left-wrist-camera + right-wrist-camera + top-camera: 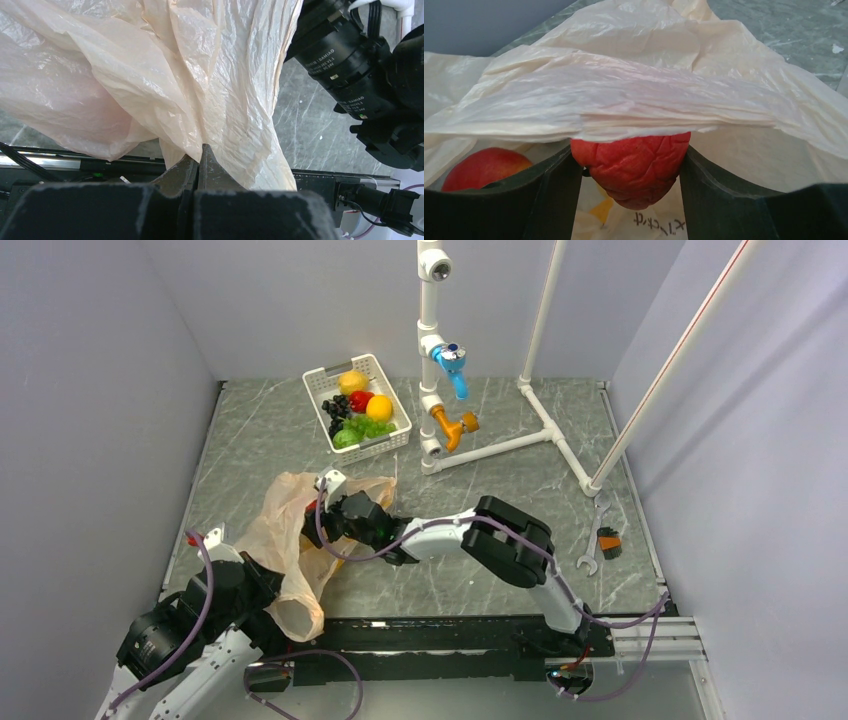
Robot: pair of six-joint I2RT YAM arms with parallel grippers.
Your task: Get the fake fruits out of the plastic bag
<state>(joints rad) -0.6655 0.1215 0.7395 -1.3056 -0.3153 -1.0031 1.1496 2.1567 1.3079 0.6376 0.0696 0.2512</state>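
Observation:
The peach-orange plastic bag [290, 530] lies crumpled at the near left of the table. My left gripper [200, 152] is shut on a fold of the bag [200, 75] at its near end, seen from above at the table's front edge [290, 612]. My right gripper [631, 170] reaches into the bag's mouth [330, 515] and is shut on a red fake fruit with wrinkled skin [634, 160], half under a flap of bag [624, 100]. A second, smooth red fruit [486, 167] lies inside the bag to its left. Other fruits in the bag are hidden.
A white basket [398, 443] at the back holds a lemon, an orange fruit, black grapes, a red fruit and green fruits. A white pipe frame [500, 445] with blue and orange valves stands behind. A wrench [597, 530] lies at the right. The right arm [345, 65] is close to the bag.

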